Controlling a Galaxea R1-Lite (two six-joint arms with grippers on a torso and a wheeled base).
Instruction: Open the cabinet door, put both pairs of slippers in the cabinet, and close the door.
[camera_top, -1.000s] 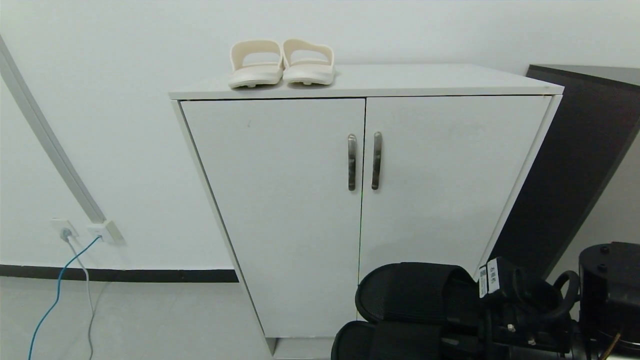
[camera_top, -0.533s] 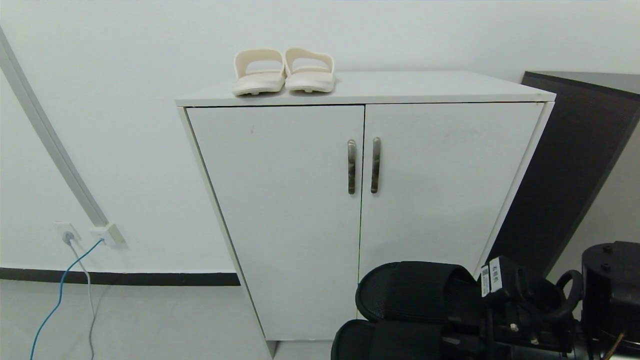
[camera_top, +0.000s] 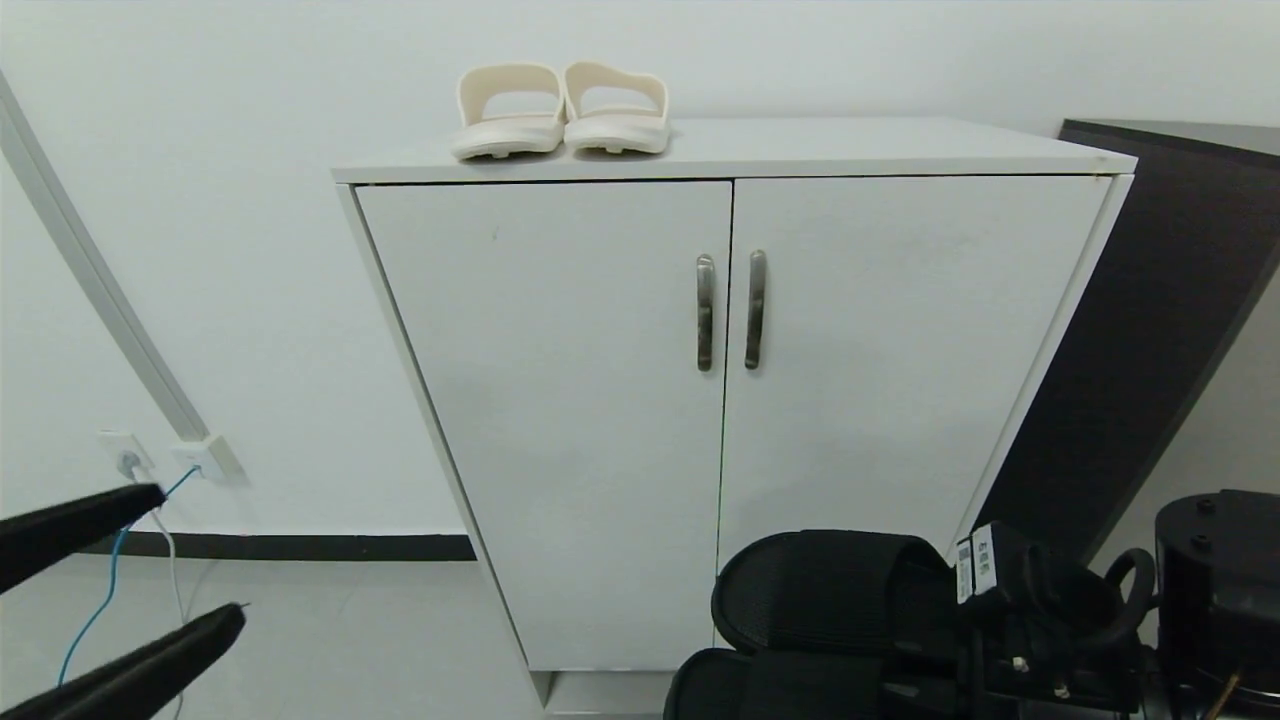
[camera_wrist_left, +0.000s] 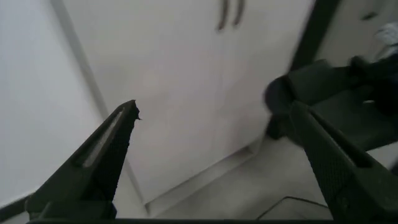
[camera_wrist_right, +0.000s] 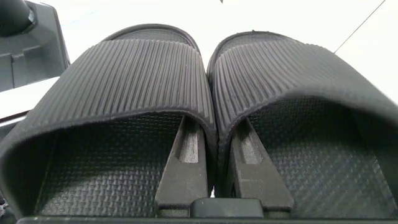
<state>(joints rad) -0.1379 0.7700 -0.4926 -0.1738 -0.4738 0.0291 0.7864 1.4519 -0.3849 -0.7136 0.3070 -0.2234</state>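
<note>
The white cabinet (camera_top: 560, 420) stands against the wall with both doors shut. Its two metal handles (camera_top: 705, 312) (camera_top: 755, 308) sit side by side at the middle seam. A cream pair of slippers (camera_top: 560, 110) rests on the cabinet top, left of centre. Low in front of the right door is a black pair of slippers (camera_top: 830, 595). My right gripper (camera_wrist_right: 214, 177) is shut on the black slippers (camera_wrist_right: 137, 81), its fingers (camera_wrist_right: 183, 168) inside the straps pinching the two inner walls together. My left gripper (camera_top: 200, 550) hangs open at the lower left, well away from the cabinet (camera_wrist_left: 186, 74). Its gripper (camera_wrist_left: 212, 109) holds nothing.
A dark cabinet (camera_top: 1160, 320) adjoins the white one on the right. On the left wall a grey cable duct (camera_top: 90, 270) runs diagonally down to sockets (camera_top: 130, 458), from which a blue cable (camera_top: 95, 620) and a grey one trail over the floor.
The head camera has shifted, so the whole picture moved. My left gripper has come into the head view at the lower left, open. The black slippers stay held.
</note>
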